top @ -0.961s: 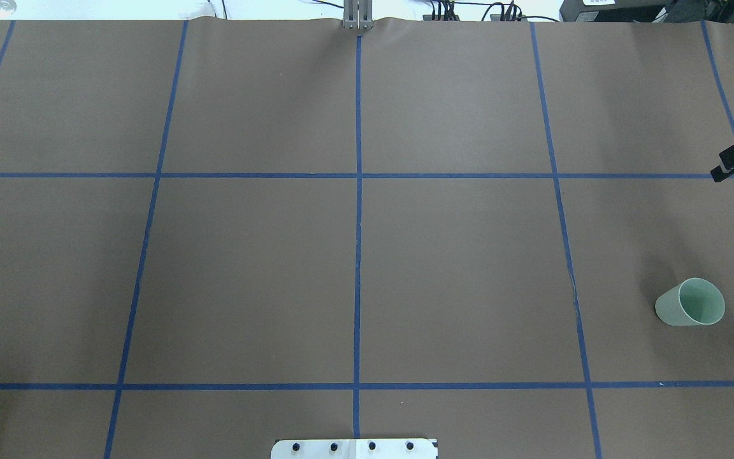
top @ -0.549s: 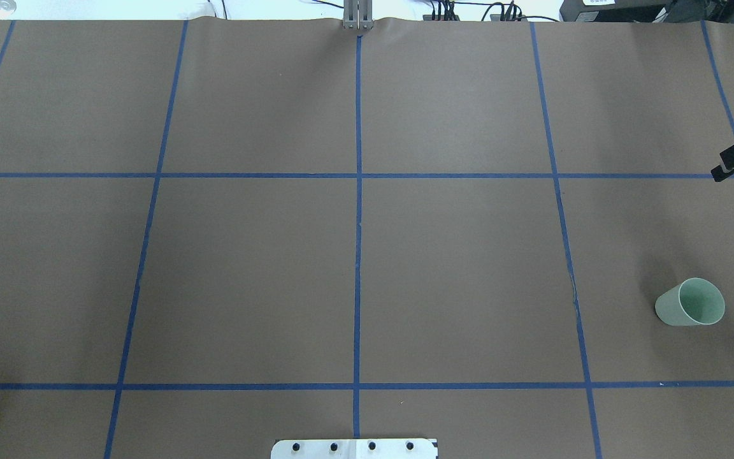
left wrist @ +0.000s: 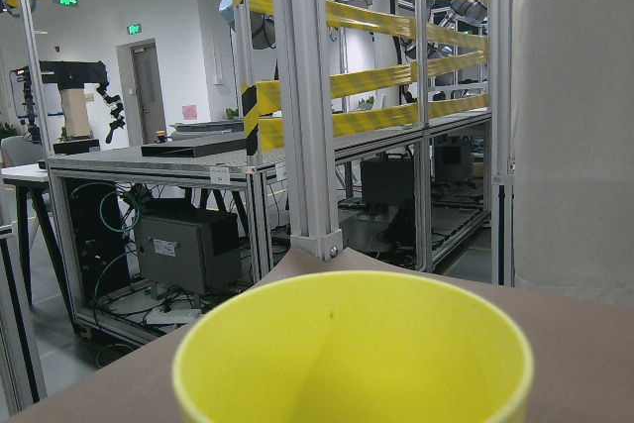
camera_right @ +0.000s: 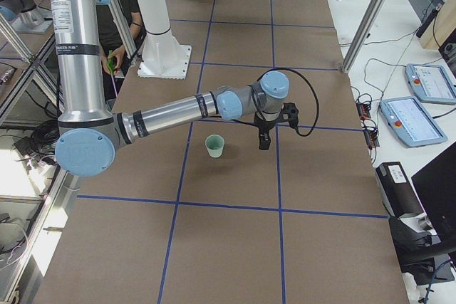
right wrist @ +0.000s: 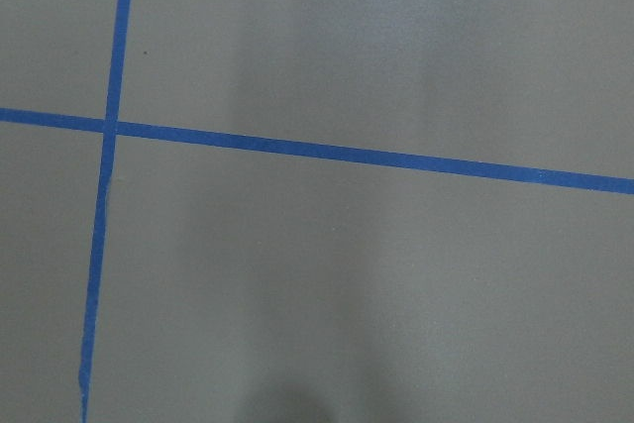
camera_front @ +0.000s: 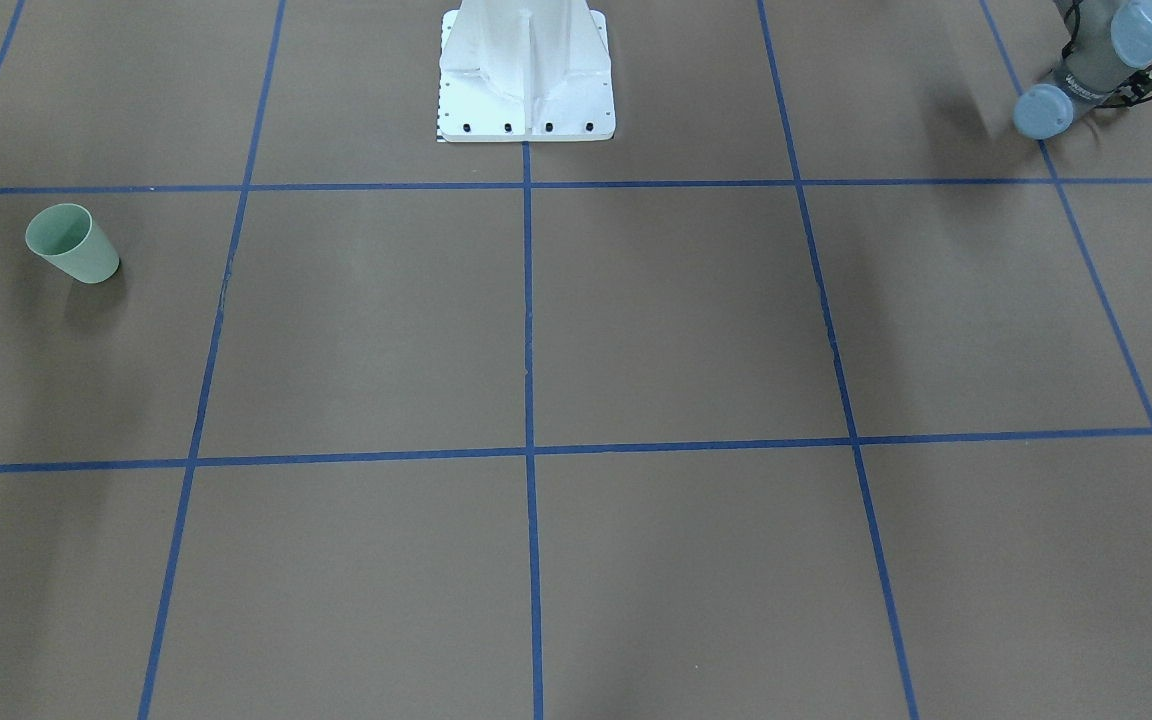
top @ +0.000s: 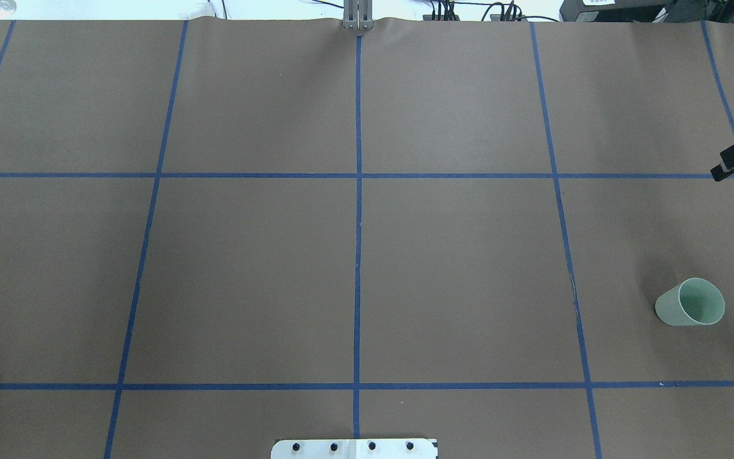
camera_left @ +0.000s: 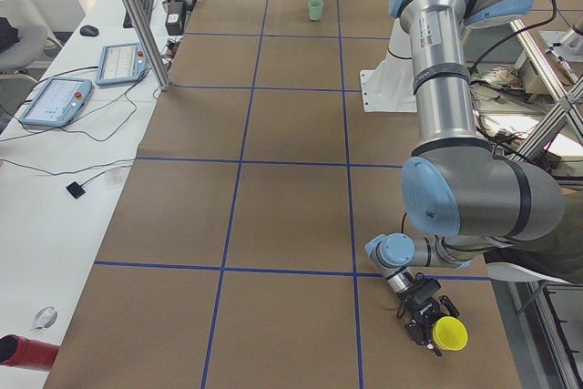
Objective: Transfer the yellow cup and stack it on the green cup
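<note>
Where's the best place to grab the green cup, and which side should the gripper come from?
Likely the rim, from straight above. The green cup stands upright, mouth open and empty, so one finger can go inside and one outside to pinch the wall. Its smooth sides taper, so a side grip may slip. The right gripper hangs pointing down beside it.

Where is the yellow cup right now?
In the exterior left view's bottom right, the yellow cup sits at the left gripper, far from the green cup.
</note>
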